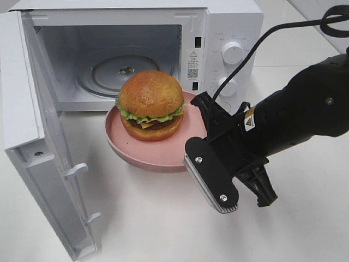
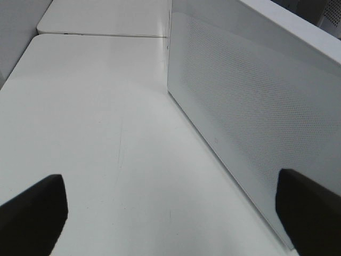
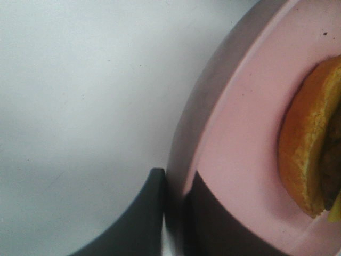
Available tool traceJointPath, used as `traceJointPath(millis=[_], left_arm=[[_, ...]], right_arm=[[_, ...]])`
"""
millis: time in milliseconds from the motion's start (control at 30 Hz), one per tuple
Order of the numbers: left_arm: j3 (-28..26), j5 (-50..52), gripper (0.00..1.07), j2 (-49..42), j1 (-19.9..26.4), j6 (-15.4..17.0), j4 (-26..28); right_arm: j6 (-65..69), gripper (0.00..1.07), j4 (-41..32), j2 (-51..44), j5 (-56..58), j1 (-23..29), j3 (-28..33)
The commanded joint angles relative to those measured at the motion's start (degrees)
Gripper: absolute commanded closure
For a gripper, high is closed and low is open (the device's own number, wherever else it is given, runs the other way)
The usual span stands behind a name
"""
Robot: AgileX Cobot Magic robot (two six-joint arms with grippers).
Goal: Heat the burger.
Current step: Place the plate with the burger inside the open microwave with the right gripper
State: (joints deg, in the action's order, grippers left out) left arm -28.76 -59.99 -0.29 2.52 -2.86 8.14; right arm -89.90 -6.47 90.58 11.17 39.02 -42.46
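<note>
Black right hand [image 3: 173, 184] is clamped on the rim of the flat round pink plate [image 1: 158, 155], which carries the glossy brown-bunned burger [image 1: 150, 101] just outside the open white microwave [image 1: 229, 27], while the left hand [image 2: 170, 213], fingers wide apart, hangs over the white surface [image 2: 96, 133] beside the perforated white microwave door [image 2: 256, 122].

The burger [image 1: 151, 105], glossy brown bun uppermost, sits upright on the pink plate [image 1: 163, 158].

The round burger [image 1: 150, 103] has a glossy brown domed bun, and the flat pink plate [image 1: 158, 155] in the matt black right end effector [image 3: 175, 184] looks smooth.
</note>
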Motion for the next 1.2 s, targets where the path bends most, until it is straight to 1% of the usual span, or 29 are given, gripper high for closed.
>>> traceJointPath(millis=[33,700,767,800,867,1000,1033,1100,1133,1200], left_arm=[[0.17,0.57,0.09,-1.15,0.06,-0.06,0.06],[0.17,0.57,0.09,-1.15,0.06,-0.06,0.06],[0.17,0.57,0.09,-1.15,0.06,-0.06,0.06],[0.17,0.57,0.09,-1.15,0.06,-0.06,0.06],[0.17,0.57,0.09,-1.15,0.06,-0.06,0.06],[0.17,0.57,0.09,-1.15,0.06,-0.06,0.06],[0.17,0.57,0.09,-1.15,0.06,-0.06,0.06],[0.17,0.57,0.09,-1.15,0.06,-0.06,0.06],[0.17,0.57,0.09,-1.15,0.06,-0.06,0.06],[0.17,0.57,0.09,-1.15,0.06,-0.06,0.06]], right_arm=[[-0.63,1.07,-0.4,0.0,-4.24,-0.29,-2.69],[2.18,1.07,-0.17,9.22,-3.95,-0.23,-14.21],[2.52,1.07,-0.17,10.6,-3.04,-0.23,-16.04],[2.52,1.07,-0.17,10.6,-3.04,-0.23,-16.04],[3.84,1.07,-0.17,12.26,-1.2,-0.23,-18.39],[5.1,1.07,-0.06,13.75,-1.09,-0.23,-20.45],[5.56,1.07,0.57,14.78,-1.09,-0.23,-21.94],[6.07,1.07,0.97,15.18,-0.97,-0.23,-22.57],[7.79,1.07,1.43,16.33,-0.52,-0.23,-24.29],[8.31,1.07,2.01,16.9,-0.11,-0.23,-24.98]])
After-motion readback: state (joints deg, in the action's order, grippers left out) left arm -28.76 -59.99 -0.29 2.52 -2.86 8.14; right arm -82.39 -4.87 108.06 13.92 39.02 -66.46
